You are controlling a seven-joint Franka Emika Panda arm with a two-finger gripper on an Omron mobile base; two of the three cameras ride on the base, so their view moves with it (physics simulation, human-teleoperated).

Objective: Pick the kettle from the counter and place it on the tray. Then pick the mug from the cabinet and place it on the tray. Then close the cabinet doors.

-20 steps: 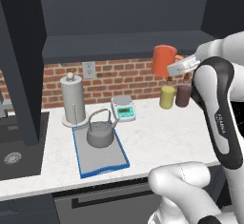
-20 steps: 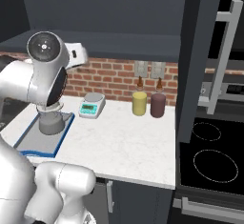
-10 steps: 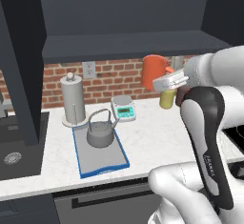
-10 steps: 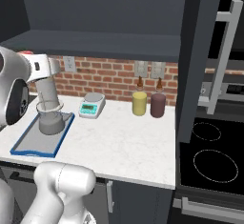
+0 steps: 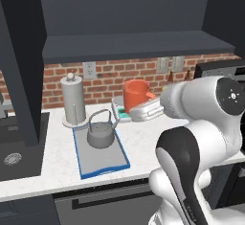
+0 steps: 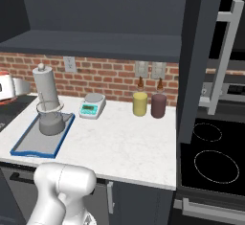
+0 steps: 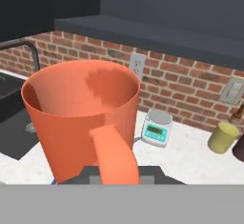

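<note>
I read the mug point(image 7: 78, 118) as matt orange, smooth like glazed ceramic. The kettle point(image 5: 101, 134) looks like dull brushed grey metal with a thin wire handle. The tray point(image 5: 101, 158) is flat matt grey, blue-rimmed. At twelve o'clock, rough red brick wall point(image 6: 110, 78); the counter point(image 6: 124, 142) is smooth, faintly veined white marble.

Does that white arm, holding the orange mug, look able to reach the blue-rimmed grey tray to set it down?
Probably yes. The gripper holds the orange mug in the air just right of the tray, whose near half lies bare in front of the grey metal kettle.
</note>
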